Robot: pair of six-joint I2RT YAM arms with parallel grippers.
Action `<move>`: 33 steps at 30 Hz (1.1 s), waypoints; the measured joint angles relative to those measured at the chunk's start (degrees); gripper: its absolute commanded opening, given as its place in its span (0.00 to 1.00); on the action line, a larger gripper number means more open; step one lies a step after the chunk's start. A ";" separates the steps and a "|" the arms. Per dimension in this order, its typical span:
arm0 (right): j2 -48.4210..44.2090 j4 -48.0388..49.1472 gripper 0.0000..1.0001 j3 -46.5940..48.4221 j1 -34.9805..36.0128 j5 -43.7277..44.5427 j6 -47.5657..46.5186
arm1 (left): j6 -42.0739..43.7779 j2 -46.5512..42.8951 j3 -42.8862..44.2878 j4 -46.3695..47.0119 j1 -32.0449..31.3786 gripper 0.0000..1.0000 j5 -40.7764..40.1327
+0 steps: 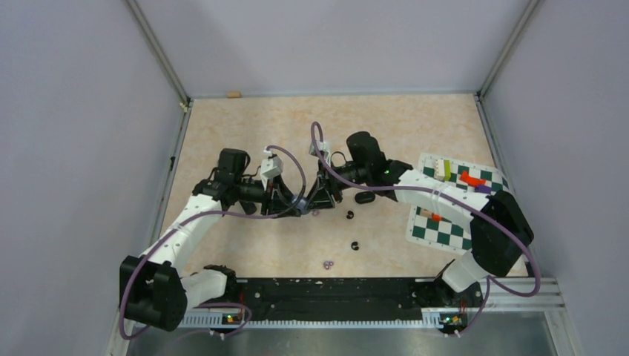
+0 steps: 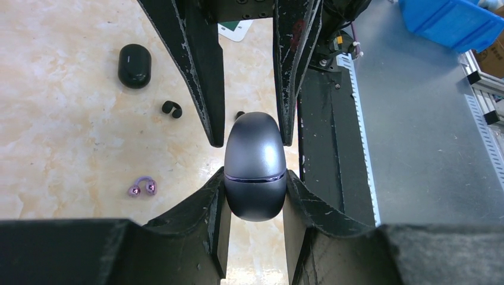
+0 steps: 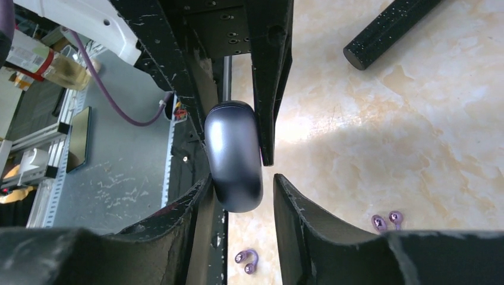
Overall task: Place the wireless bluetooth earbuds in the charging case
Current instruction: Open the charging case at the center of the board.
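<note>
My left gripper [image 2: 255, 178] is shut on the lower end of a closed grey oval charging case [image 2: 254, 160] and holds it above the table. My right gripper [image 3: 242, 181] is open and straddles the case's other end [image 3: 233, 155]; one finger touches it and the other stands a little apart. From above, both grippers meet mid-table: the left [image 1: 291, 206], the right [image 1: 317, 199]. Two black earbuds [image 1: 350, 215] [image 1: 355, 245] and two purple earbuds [image 1: 327, 263] lie on the table. Two purple earbuds show under the right gripper [image 3: 247, 261] [image 3: 386, 221]. A black earbud [image 2: 172, 108] lies near a closed black case [image 2: 134, 65].
A green and white checkered mat [image 1: 445, 226] with coloured blocks [image 1: 469, 179] lies at the right. The black case [image 1: 365, 197] sits just right of the grippers. A black rail [image 1: 334, 289] runs along the near edge. Walls close in the table on three sides.
</note>
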 measured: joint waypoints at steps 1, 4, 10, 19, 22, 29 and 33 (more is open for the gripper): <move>0.00 -0.17 0.45 0.00 -0.04 0.55 -0.02 | 0.04 0.00 0.00 0.00 -0.02 0.04 -0.02; -0.09 -0.59 0.50 0.00 -0.26 1.75 -0.07 | 0.24 0.00 0.00 0.02 -0.11 0.02 -0.09; -0.55 -1.09 0.54 0.00 -0.70 3.61 -0.35 | 0.57 0.00 0.00 0.24 -0.11 0.00 -0.42; -2.14 -2.40 0.57 0.00 -0.96 7.37 -0.87 | 0.63 0.00 0.00 0.42 -0.09 0.00 -1.11; -3.13 -2.40 0.57 0.00 -1.88 8.70 -1.31 | 0.61 0.00 0.00 0.28 -0.09 0.00 -0.94; -4.44 -2.56 0.58 0.00 -3.37 11.91 -2.84 | 0.59 0.00 0.00 0.22 -0.39 0.00 0.46; -6.25 -3.58 0.59 0.00 -3.85 13.60 -4.96 | 0.59 -0.02 0.00 0.02 -0.48 0.00 0.87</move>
